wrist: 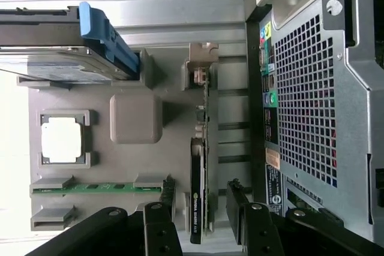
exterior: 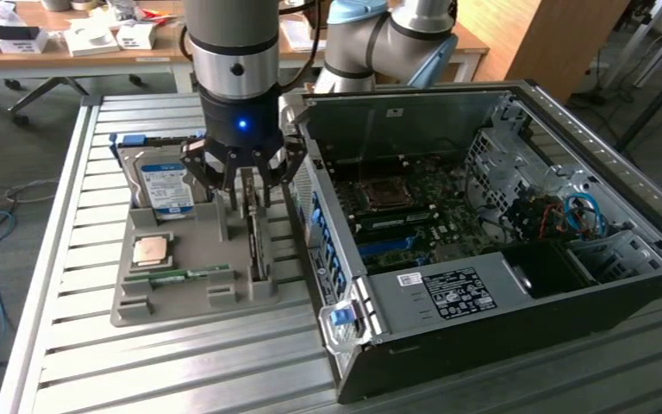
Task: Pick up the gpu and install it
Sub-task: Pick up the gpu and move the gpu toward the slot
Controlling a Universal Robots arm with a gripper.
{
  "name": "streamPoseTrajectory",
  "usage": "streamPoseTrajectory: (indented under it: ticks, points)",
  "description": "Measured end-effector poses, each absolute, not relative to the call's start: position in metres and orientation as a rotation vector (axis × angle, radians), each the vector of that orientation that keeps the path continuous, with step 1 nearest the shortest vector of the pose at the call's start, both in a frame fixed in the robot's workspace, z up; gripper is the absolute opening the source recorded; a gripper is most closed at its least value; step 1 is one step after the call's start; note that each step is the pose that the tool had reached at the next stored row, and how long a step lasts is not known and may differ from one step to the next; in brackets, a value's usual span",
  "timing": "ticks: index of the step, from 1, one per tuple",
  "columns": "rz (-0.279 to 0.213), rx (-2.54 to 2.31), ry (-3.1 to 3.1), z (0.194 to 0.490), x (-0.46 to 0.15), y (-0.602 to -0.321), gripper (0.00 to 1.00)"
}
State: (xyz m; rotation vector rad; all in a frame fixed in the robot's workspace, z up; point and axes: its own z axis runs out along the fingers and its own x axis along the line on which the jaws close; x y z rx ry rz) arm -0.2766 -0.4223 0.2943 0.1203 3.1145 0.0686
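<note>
The gripper hangs low over the gray tray with its jaws spread wide and nothing between them gripped. The gpu stands on its long edge in a slot of that tray, directly under the jaws. In the wrist view the gripper straddles the gpu. One of its fingers is on the tray side and the other on the computer case side, each with a visible gap to the card. The jaws sit over the thick dark half of the card. The thinner half runs away from them to a metal bracket at the slot's far end. The slot lies along the tray's edge nearest the case. The case's perforated back wall is just beside the tray there, so that side is tight. The other side has open tray floor, then a raised square block. Beyond it are a processor chip and a green memory stick in their own pockets. The hard drive stands at the tray's far end, near the gripper but apart from it. The case lies open on the slatted table, at the exterior view's right.
</note>
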Motion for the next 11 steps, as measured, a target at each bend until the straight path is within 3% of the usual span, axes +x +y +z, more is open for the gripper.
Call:
streamPoseTrajectory:
  ticks: [11]
  points:
    - [0.069,0.120,3.114,0.2927,-0.2760,-0.4323,0.47]
